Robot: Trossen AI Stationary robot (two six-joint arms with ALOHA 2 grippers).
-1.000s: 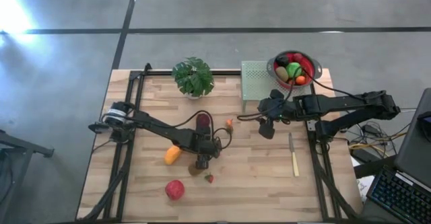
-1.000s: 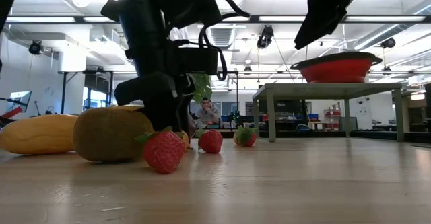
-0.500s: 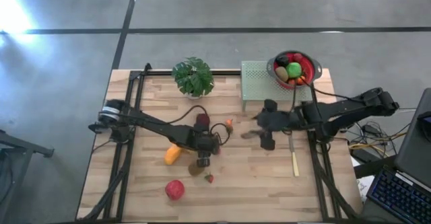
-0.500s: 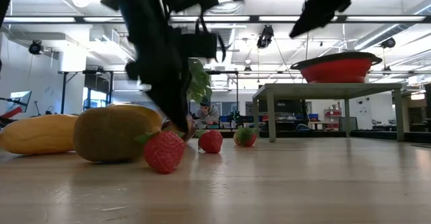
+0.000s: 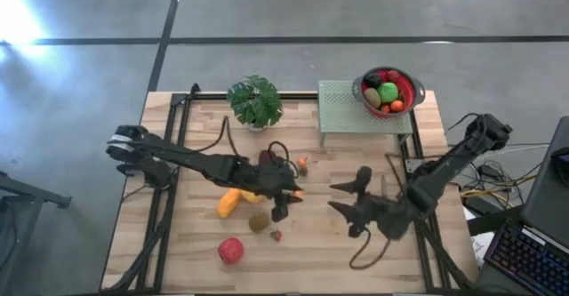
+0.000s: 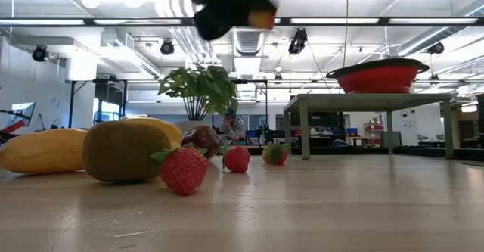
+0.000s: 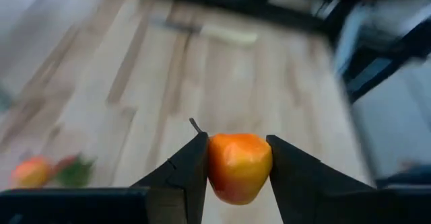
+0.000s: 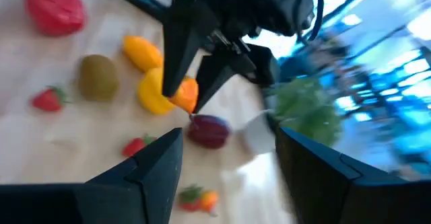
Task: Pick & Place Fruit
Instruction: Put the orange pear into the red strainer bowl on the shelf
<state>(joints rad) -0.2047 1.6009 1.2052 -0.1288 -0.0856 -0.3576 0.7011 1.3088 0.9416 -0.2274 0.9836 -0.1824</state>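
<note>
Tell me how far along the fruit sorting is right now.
Done: several fruits sit in the red bowl. In hand: the left gripper clamps a small orange fruit. Left: kiwi, red apple, strawberry and others on the table. The right gripper is open, empty.

The desk (image 5: 338,243) is pale wood in butcher-block strips, matt, with visible grain in the low view. Along its left and right edges run dark metal frame rails (image 5: 164,198). The fruit look like moulded plastic: the red apple (image 5: 230,251) near the front edge is smooth with a slight sheen, the strawberry (image 6: 184,170) has a dimpled skin, and the kiwi (image 6: 125,151) looks dull and rough. The orange fruit (image 7: 237,166) between the matt black fingers of the left hand (image 7: 236,173) is smooth and glossy. At the back right corner, the red colander (image 5: 388,90) shines like hard plastic, on a pale green rack (image 5: 342,109) of fine mesh. The plant (image 5: 255,101) has waxy-looking leaves.
</note>
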